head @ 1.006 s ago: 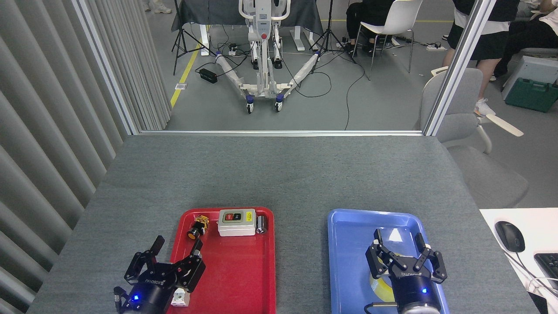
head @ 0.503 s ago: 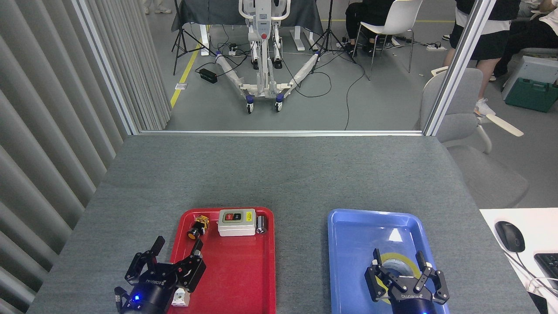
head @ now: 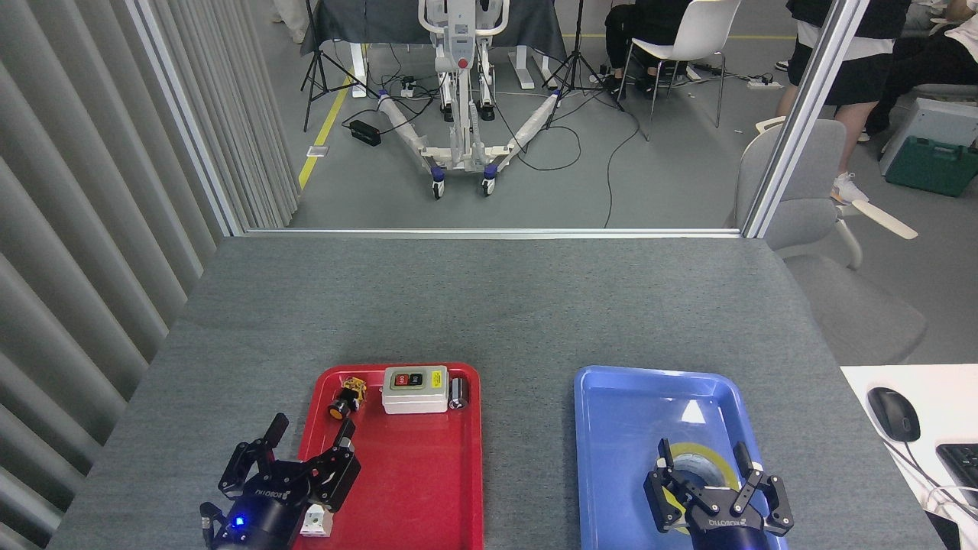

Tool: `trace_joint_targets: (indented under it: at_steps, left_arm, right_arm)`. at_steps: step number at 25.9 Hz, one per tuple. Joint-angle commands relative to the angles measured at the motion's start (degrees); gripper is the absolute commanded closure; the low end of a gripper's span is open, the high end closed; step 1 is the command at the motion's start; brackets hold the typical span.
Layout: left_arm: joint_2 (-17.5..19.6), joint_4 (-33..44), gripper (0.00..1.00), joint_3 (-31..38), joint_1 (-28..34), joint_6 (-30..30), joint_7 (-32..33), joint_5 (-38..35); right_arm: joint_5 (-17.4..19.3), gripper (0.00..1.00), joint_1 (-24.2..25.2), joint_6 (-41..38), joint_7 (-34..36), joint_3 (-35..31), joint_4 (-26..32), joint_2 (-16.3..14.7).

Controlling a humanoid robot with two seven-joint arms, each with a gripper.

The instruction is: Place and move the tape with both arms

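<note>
Over blue tray [head: 611, 397], R gripper [head: 699, 466] jaws open well above tape [head: 699, 456].

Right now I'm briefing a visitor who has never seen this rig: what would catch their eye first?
Two bright trays on the grey table: a red tray on the left, holding a grey switch box, and a blue tray on the right. In the blue one a yellow roll of tape lies flat, with the right gripper open over it. The left gripper is open at the red tray's near-left edge.
</note>
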State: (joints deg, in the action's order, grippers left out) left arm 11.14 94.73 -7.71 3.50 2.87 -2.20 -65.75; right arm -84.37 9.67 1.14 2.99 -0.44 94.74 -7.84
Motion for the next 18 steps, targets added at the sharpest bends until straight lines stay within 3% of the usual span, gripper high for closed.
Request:
trace_joint_targets:
  at_steps: [1, 18]
  left_arm:
    - [-0.24, -0.07, 0.01, 0.15, 0.02, 0.20, 0.00, 0.01]
    - [-2.62, -0.68, 0.01, 0.77, 0.02, 0.38, 0.00, -0.52]
  right_arm:
    - [0.17, 0.01, 0.00, 0.09, -0.35, 0.00, 0.00, -0.07]
    - [0.61, 0.01, -0.09, -0.27, -0.79, 0.09, 0.00, -0.42]
